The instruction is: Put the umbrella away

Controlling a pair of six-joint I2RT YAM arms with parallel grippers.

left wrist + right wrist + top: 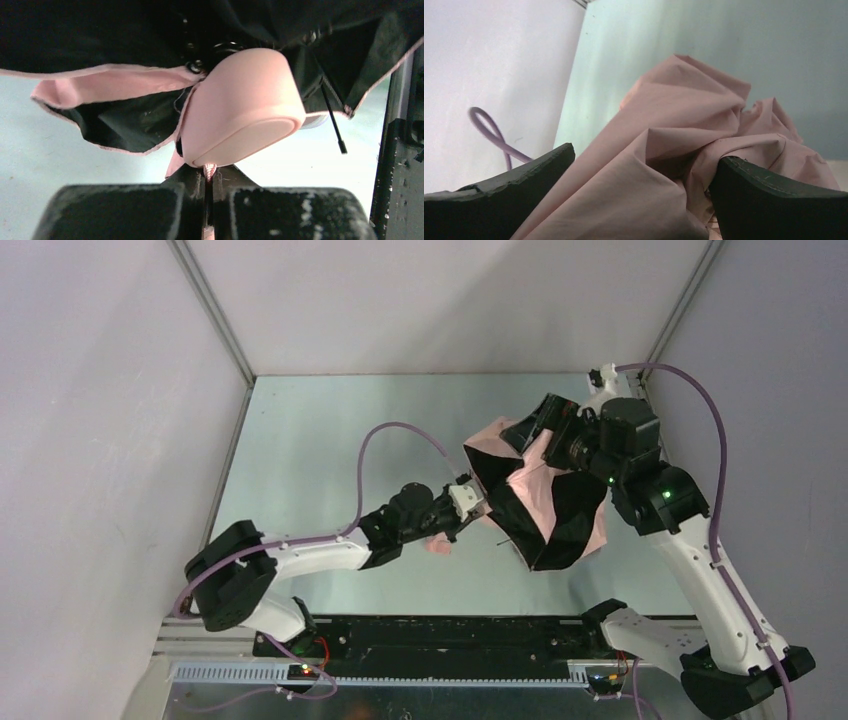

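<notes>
The umbrella (pixel 545 495) is held up half collapsed over the right of the table, pink fabric outside and black lining showing. My left gripper (pixel 478 502) is at its left side. In the left wrist view the small pink handle (pixel 240 107) sits just above that gripper (pixel 209 182), which is shut on the thin pink strap (pixel 210 171) below the handle. My right gripper (pixel 540 430) hangs over the umbrella's far top. In the right wrist view this gripper (pixel 641 175) is open wide, with bunched pink fabric (pixel 674 125) between its black fingers (pixel 524 185).
A purple cable (pixel 400 430) loops over the pale green table (pixel 330 440). White walls close in the left, back and right. A thin black rib tip (pixel 336 130) sticks out from the canopy. A black rail (pixel 450 635) runs along the near edge.
</notes>
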